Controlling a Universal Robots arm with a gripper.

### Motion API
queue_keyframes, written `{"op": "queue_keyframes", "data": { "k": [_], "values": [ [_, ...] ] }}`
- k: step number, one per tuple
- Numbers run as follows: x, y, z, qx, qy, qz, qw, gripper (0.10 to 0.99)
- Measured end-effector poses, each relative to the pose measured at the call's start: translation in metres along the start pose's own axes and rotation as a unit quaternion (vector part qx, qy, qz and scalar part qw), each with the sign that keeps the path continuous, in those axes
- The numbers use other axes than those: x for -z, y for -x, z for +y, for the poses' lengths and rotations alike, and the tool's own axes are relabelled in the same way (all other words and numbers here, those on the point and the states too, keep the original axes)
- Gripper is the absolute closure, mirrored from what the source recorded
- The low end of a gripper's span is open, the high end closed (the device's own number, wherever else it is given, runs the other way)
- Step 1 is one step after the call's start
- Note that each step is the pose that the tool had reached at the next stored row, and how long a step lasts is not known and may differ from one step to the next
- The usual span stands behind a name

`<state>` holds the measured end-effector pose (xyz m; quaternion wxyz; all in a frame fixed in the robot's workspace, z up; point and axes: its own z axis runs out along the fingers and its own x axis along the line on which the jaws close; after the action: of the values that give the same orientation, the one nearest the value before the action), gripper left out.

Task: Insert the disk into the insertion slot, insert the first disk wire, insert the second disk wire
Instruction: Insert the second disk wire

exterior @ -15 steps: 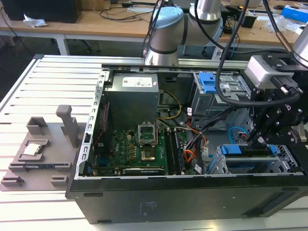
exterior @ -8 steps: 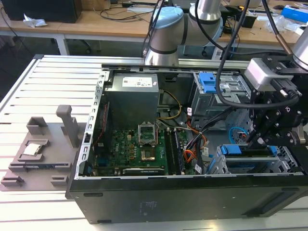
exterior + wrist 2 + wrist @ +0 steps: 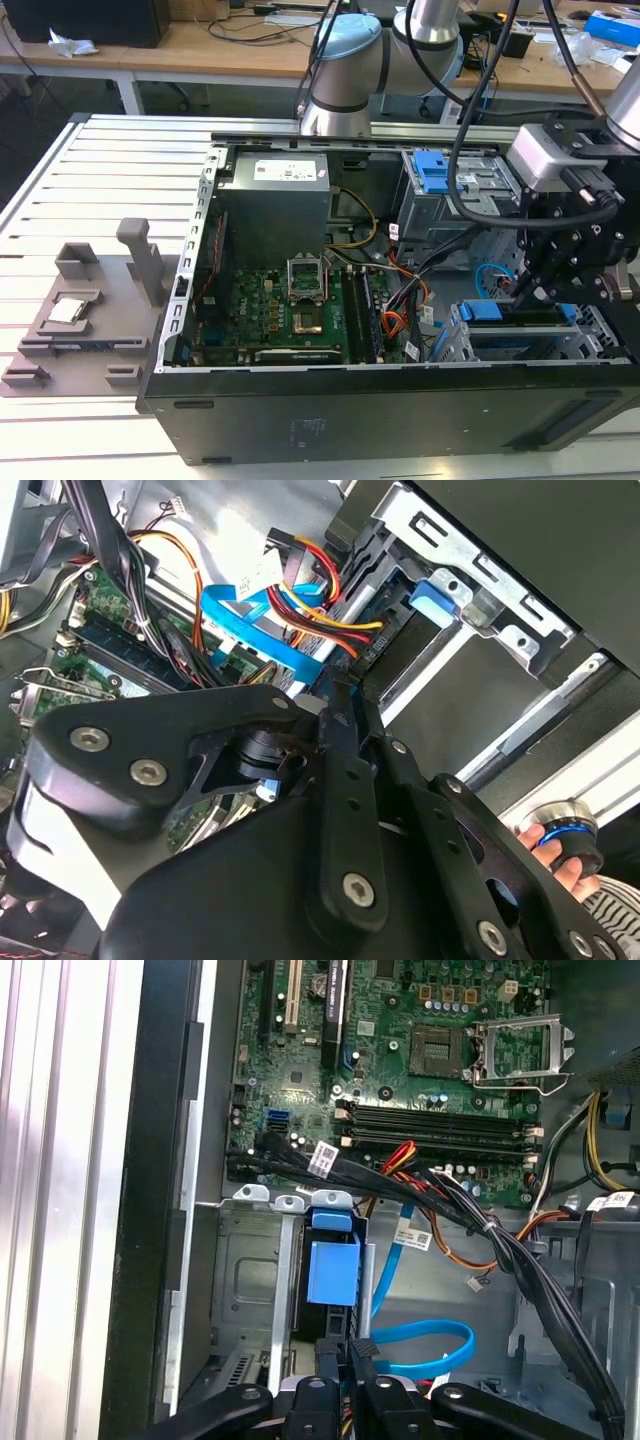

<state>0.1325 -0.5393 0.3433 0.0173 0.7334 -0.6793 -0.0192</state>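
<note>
- Black gripper [image 3: 345,715] linkages crowd the foreground of both wrist views; its fingers [image 3: 358,1352] run close together down toward the back edge of the disk [image 3: 332,1272], but whether they pinch anything there I cannot tell, since the tips end against dark connectors
- Seated in the insertion slot [image 3: 250,1290], the disk shows as a bright blue carrier tab with a dark body under it in the first wrist view; its silver face and label are hidden by the cage
- From the exterior view, the disk [image 3: 483,311] is a blue block at the near corner of the computer case [image 3: 330,420], on the exterior view's right, with the insertion slot [image 3: 470,345] around it and the gripper [image 3: 545,285] just above; the arm's black wrist covers much of the cage
- Second wrist view alone shows a red, yellow and black wire bundle [image 3: 320,620] and a flat blue cable [image 3: 255,630] reaching a plug at the gripper tips; how far that plug is seated is hard to make out
- At that view's edge, a person's hand [image 3: 565,865] holds a round blue-ringed knob, cut off by the frame
- First wrist view gives the motherboard [image 3: 430,1060] beyond the cage, and a blue cable [image 3: 420,1345] looping beside the fingers
</note>
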Motion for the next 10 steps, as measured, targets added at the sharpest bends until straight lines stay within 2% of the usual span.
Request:
{"op": "queue_keyframes", "data": {
  "k": [10],
  "values": [
    [-0.0063,-0.0005,-0.0002,0.0,0.0,-0.0002,1.0,0.922]
  ]
}}
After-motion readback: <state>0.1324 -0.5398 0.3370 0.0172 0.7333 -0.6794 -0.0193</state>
